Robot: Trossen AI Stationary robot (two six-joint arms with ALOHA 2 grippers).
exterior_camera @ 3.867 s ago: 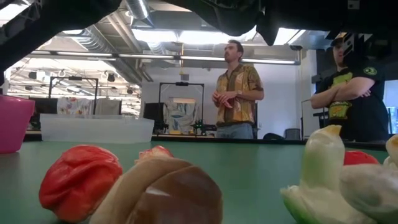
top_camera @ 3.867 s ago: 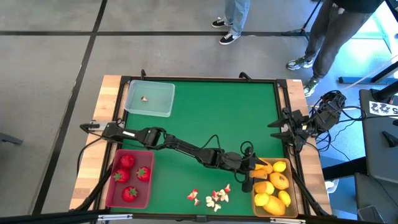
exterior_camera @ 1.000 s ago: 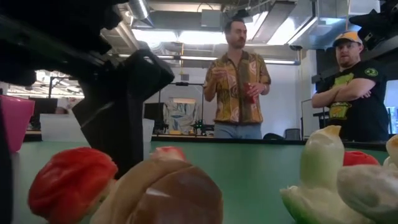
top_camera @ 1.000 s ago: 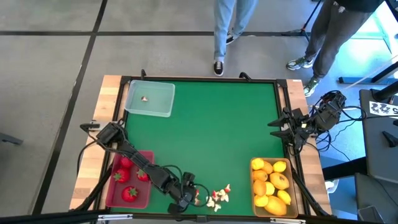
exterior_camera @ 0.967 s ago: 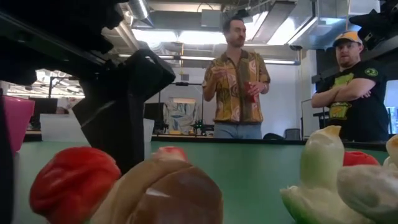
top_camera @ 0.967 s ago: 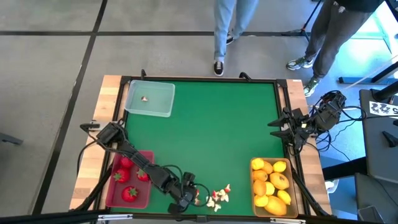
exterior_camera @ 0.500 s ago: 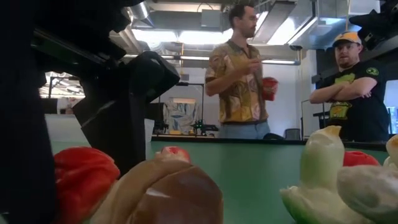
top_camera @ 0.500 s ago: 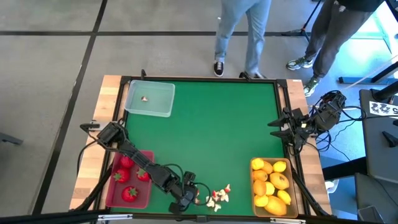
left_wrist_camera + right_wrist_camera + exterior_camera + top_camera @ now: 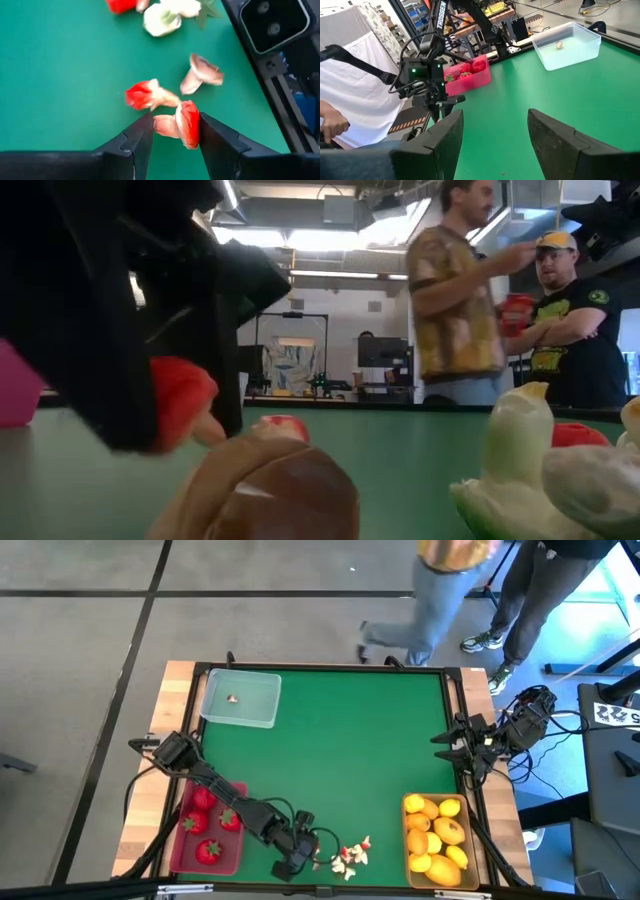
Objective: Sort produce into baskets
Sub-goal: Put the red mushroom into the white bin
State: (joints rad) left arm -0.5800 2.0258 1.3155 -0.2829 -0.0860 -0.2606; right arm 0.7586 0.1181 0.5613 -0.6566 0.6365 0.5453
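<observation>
Snugly between left gripper fingers (bit)

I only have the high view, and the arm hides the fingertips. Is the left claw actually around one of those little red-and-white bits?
Observer: Yes. In the left wrist view, one red-and-white bit sits between the fingers of the left claw, and both look to touch it.
Operator: Anything else caught in there?
Observer: No. A second bit lies just beyond the fingertips, outside them.
Operator: And the right claw?
Observer: Its own wrist view shows the right claw open, with nothing between.
</observation>
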